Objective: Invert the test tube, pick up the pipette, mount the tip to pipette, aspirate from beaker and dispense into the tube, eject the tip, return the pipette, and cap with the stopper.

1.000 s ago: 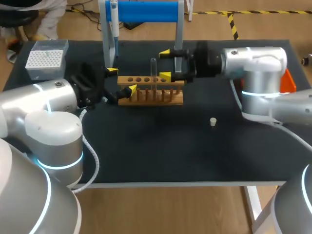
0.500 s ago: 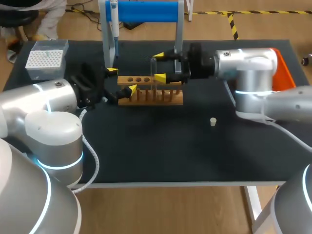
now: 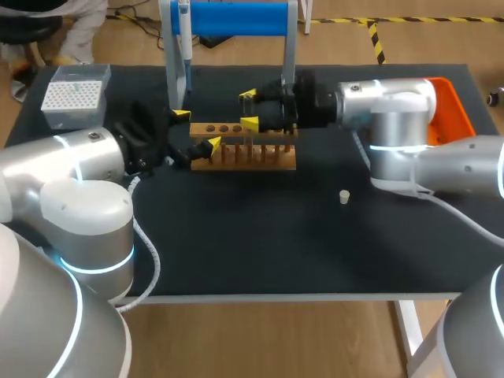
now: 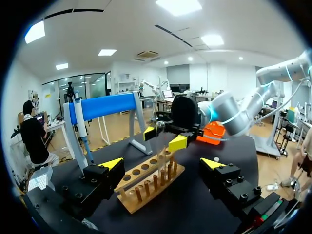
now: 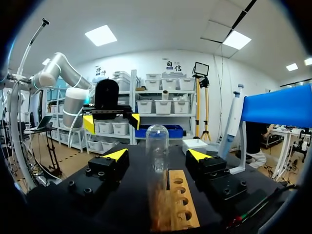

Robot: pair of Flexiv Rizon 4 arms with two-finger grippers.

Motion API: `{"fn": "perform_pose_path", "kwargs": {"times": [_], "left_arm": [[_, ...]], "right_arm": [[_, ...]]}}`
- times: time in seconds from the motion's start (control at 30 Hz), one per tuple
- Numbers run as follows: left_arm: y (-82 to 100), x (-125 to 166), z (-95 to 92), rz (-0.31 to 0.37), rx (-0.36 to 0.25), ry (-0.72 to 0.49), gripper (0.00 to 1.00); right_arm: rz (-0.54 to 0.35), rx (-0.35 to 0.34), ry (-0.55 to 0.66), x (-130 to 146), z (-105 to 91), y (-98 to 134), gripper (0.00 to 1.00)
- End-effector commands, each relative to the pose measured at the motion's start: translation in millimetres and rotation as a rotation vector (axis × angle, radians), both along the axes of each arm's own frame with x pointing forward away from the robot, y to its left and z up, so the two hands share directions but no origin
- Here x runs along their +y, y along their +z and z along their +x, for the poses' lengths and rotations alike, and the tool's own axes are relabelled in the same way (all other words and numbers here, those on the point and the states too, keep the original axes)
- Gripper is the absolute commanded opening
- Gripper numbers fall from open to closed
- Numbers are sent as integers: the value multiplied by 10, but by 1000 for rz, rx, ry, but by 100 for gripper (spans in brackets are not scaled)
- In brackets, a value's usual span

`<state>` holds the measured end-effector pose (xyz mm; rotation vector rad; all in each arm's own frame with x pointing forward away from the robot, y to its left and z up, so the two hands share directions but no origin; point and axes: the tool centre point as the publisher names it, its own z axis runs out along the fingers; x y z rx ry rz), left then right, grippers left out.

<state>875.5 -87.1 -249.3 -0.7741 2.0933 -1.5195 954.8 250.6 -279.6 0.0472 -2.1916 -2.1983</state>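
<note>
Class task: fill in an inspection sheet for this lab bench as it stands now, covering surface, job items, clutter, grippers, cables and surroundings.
Surface: black table.
Job's things: test tube upright, rounded end up, at the wooden rack; pipette hanging on the blue stand; tip box far left; stopper loose on the table; beaker not seen.
Clutter: orange object behind the right arm, kind unclear.
Grippers: left gripper open at the rack's left end; right gripper open, one finger each side of the tube, not touching.
Cables: white cable along the left arm.
Surroundings: nothing seen.
</note>
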Motion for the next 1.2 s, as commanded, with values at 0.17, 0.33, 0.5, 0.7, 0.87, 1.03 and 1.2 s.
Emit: {"fn": "perform_pose_path", "kwargs": {"times": [0.17,0.33,0.5,0.7,0.87,1.03,1.2], "left_arm": [[-24,4,-2,-8,-6,-2,100],[-24,4,-2,-8,-6,-2,100],[-24,4,-2,-8,-6,-2,100],[-24,4,-2,-8,-6,-2,100],[-24,4,-2,-8,-6,-2,100],[-24,4,-2,-8,-6,-2,100],[-24,4,-2,-8,-6,-2,100]], "right_arm": [[12,4,-3,69,56,-19,73],[17,8,-12,63,69,-18,62],[18,9,-15,57,68,-19,51],[17,8,-15,35,71,-16,47],[15,6,-12,27,70,-18,45],[19,7,-8,18,66,-12,35],[21,8,-1,13,62,-7,25]]}}
